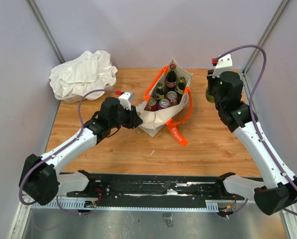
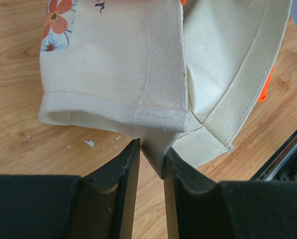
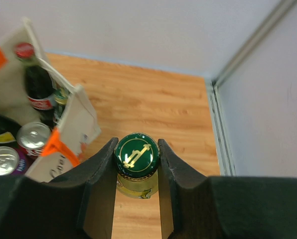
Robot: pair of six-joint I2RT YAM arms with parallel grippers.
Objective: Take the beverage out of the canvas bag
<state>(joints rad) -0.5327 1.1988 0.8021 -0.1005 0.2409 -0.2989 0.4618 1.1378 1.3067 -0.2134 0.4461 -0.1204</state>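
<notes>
Upper right of the overhead view, close to the side wall, the right gripper (image 1: 212, 88) is clamped on a green bottle (image 1: 209, 93). The wrist cam shows its two fingers (image 3: 103, 169) pressed vs. both sides of the neck, just under the green-and-gold cap. The bottle is outside the canvas bag (image 1: 153, 122), to the bag's right in the pic & apart from it. Can't tell if its base touches the table (image 1: 213, 149).

The bag sits at ctr of the table, mouth open, w/ orange handles (image 1: 181, 117) and an orange tag (image 1: 178, 135) hanging toward the near edge. Inside are a cola bottle (image 1: 171, 75) at the far end, two more green bottles, and three cans (image 1: 164, 103) nearer.

Left gripper (image 1: 137, 117), at the bag's lower left, is part open at the bag's cream rim, w/ a canvas fold btwn the fingertips in the wrist view. A white cloth bundle (image 1: 83, 74) lies at upper left, well apart from the bag.
</notes>
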